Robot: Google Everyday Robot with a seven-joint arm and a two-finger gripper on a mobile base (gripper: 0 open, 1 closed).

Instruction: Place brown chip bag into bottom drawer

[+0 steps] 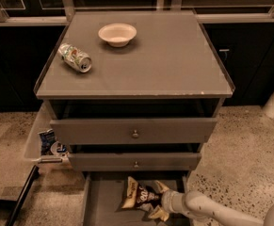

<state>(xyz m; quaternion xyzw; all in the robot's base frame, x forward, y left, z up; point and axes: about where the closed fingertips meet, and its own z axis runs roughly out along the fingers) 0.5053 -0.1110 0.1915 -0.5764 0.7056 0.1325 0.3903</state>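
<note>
Jaws of the gripper stand open around the right edge of the brown chip bag, which spreads leftward from them inside the open bottom drawer. Behind them, the pale arm stretches low and nearly level from the right.
</note>
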